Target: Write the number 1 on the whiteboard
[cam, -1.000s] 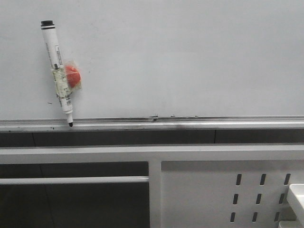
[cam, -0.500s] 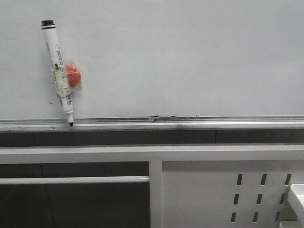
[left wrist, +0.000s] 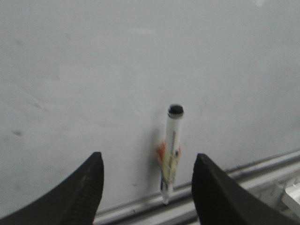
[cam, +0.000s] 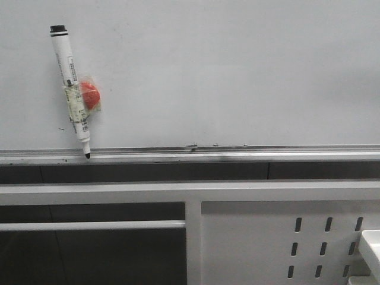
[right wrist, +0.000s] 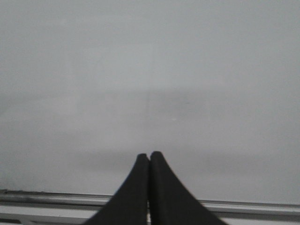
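Observation:
The whiteboard (cam: 237,71) fills the upper front view, pale and glossy; I see no number 1 on it. A white marker pen (cam: 72,89) with an orange magnet taped to it leans against the board at the left, black tip down on the ledge rail (cam: 237,155). In the left wrist view the same pen (left wrist: 171,150) stands between and beyond my open left gripper (left wrist: 147,161), apart from both fingers. My right gripper (right wrist: 149,154) is shut on nothing, facing the bare whiteboard (right wrist: 150,70). Neither gripper shows in the front view.
Below the rail run a dark gap and a white metal frame (cam: 193,237). A white perforated panel (cam: 285,243) sits at the lower right, with a white tray corner (cam: 371,246) at the edge. Small dark specks (cam: 62,128) mark the board near the pen.
The front view shifts by a few pixels between frames. The pen stays leaning on the board in the same place.

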